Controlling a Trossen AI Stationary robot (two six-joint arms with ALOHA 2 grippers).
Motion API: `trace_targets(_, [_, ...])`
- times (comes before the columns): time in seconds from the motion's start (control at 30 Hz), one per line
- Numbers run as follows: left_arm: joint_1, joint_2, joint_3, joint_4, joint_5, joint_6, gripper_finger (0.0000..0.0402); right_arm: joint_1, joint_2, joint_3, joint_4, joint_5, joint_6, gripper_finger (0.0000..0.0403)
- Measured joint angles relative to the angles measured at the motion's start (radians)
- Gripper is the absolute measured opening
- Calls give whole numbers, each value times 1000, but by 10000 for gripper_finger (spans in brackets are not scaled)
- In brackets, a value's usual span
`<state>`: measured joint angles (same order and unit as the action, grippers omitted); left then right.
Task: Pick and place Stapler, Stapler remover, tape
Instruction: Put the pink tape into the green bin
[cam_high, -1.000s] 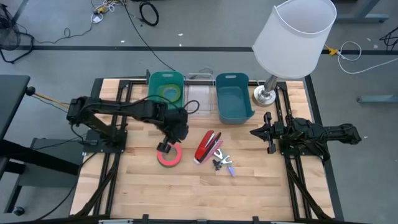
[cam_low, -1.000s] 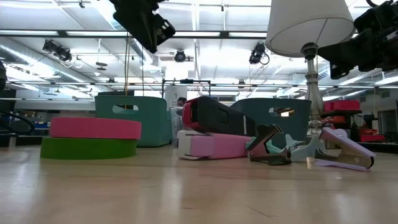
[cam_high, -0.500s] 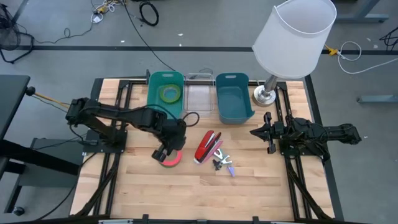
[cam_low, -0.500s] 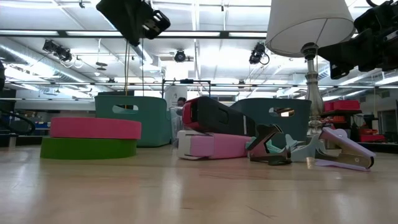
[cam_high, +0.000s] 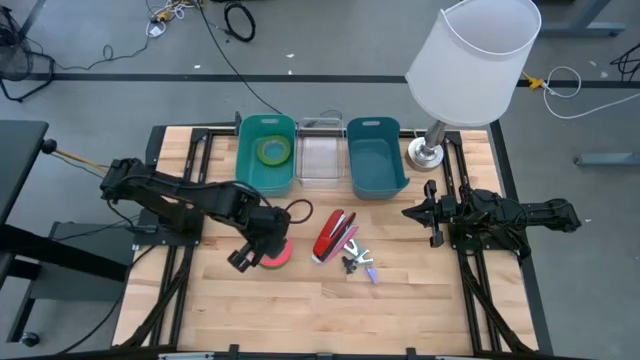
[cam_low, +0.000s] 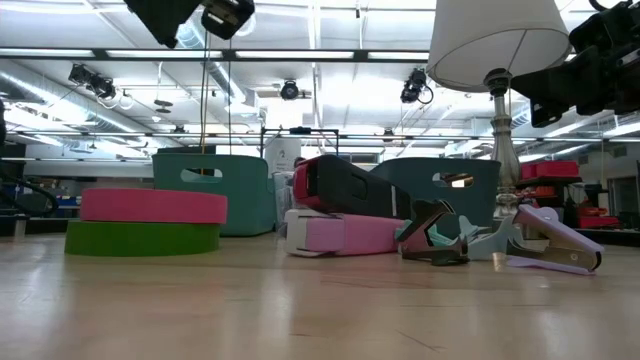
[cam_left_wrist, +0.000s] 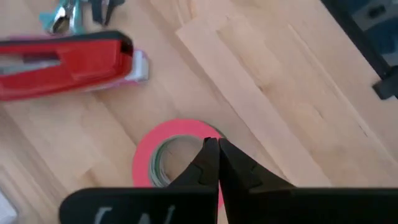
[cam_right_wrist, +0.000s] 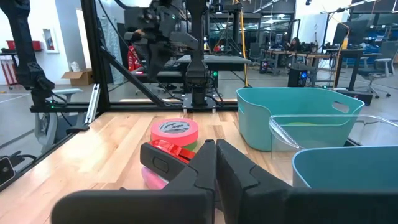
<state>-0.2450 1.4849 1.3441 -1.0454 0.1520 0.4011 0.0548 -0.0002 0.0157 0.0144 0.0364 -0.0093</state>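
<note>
So: left tool (cam_high: 240, 262) pinched closed, empty, well above the pink tape (cam_high: 272, 253) on the desk (cam_high: 300, 310), nearer than the closed, idle right tool (cam_high: 412, 212)

From my console I see a flat roll of tape (cam_high: 273, 251) with a pink-red top face over a green lower band, a glossy red stapler (cam_high: 333, 234) with a black hinge end on a pale pinkish base, and beside it a small staple remover (cam_high: 352, 262) that looks dark grey with teal jaws, though it is too small for me to be sure. Behind them sit a green plastic bin (cam_high: 266, 152) holding a yellow-green roll (cam_high: 271, 151), a clear plastic tray (cam_high: 321, 158) and a darker teal plastic bin (cam_high: 375, 157), all on the light, striped wooden table (cam_high: 300, 310). The tall lamp (cam_high: 474, 60) has a white shade on a silver metal base, and both arms are black.
</note>
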Motion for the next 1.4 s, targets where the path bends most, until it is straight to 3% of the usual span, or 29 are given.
trace_targets(0.27, [-41, 1, 0, -3, -10, 37, 2, 0, 0, 0, 0, 0, 0, 16])
trace_targets(0.57, [-58, 1, -2, -53, -12, -23, 1, 0, 0, 0, 0, 0, 0, 16])
trace_targets(1.4, [-96, -106, -165, 66, 2, -75, 0, 0, 0, 0, 0, 0, 0, 16])
